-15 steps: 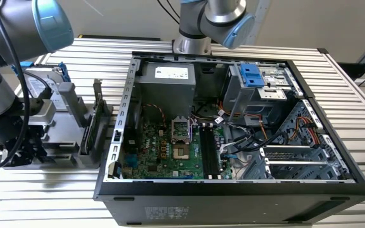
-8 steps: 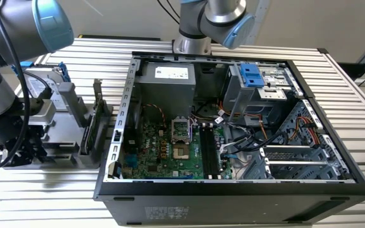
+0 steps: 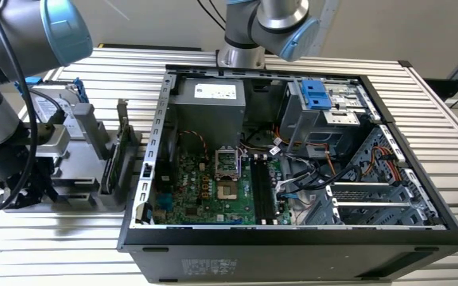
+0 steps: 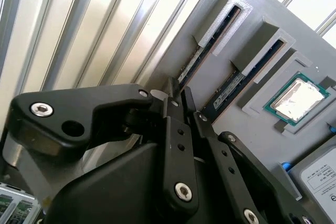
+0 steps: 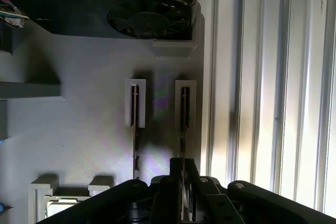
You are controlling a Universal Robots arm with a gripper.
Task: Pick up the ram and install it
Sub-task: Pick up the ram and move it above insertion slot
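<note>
In both wrist views the pincer's black body covers the near end of the ram (image 5: 184, 114) (image 4: 198, 57); the stick's lower edge is sunk in its slot in the gray holder (image 5: 79, 129). The pincer (image 5: 182, 163) (image 4: 180, 95) is drawn almost together, its two fingers pinching the ram's thin top edge. This stick sits nearest the holder's edge, beside the slatted table (image 5: 273, 103). A second stick (image 5: 135, 124) lies parallel, bare holder between them. A graphics card (image 5: 105, 9) stands apart, past the slots' far ends.
</note>
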